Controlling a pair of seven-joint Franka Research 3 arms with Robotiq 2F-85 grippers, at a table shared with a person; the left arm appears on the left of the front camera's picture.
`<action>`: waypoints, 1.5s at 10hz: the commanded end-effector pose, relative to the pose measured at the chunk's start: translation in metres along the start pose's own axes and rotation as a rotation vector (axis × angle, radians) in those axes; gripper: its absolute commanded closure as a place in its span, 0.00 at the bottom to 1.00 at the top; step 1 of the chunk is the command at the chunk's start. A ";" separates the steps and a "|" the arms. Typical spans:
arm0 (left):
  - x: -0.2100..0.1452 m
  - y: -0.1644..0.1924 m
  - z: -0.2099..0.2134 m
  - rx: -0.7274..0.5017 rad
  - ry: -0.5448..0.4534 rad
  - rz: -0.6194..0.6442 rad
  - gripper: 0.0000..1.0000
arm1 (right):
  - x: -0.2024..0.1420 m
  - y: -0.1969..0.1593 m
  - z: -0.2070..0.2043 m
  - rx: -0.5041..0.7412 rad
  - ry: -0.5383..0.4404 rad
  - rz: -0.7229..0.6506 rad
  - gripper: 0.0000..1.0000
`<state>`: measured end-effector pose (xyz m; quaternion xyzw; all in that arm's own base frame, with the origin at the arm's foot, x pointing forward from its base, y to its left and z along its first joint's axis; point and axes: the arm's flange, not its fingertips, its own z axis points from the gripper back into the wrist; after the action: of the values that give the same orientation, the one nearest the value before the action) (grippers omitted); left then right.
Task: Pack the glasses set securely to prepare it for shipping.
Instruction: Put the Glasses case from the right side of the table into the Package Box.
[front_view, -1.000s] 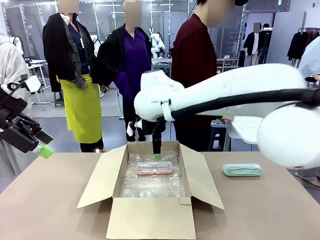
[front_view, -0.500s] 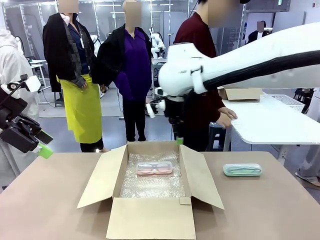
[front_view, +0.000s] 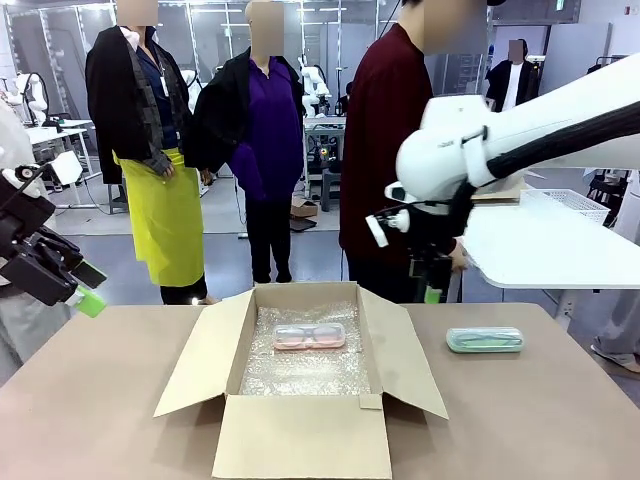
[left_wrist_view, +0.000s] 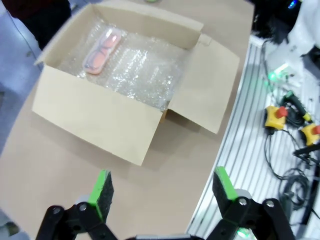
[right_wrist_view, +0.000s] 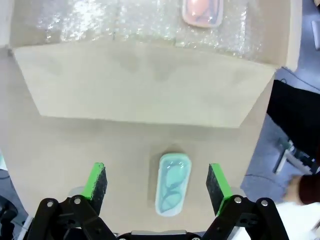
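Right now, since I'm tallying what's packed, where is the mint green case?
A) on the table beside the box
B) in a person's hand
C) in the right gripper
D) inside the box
A: the mint green case lies on the table outside the box; only the pink case is inside.

Your left gripper (front_view: 88, 289) sits raised at the left edge, tilted downward, its fingers (left_wrist_view: 102, 187) spread wide and empty. Your right arm (front_view: 540, 125) reaches in from the right; the right gripper (front_view: 431, 291) points down, fingers apart, holding nothing.
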<state>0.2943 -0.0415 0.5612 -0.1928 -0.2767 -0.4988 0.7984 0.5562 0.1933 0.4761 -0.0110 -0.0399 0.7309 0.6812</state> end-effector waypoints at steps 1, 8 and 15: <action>0.000 0.000 0.001 -0.005 -0.014 -0.009 0.00 | -0.025 0.024 -0.004 -0.043 -0.053 -0.027 0.00; 0.000 0.000 0.001 -0.005 -0.014 -0.009 0.00 | -0.020 0.012 -0.002 -0.015 -0.034 -0.029 0.00; 0.000 0.000 0.001 -0.005 -0.014 -0.009 0.00 | -0.128 -0.023 -0.083 -0.010 0.041 -0.079 0.00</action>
<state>0.2944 -0.0416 0.5612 -0.1927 -0.2767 -0.4989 0.7984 0.5832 0.0700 0.3954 -0.0251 -0.0245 0.6839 0.7287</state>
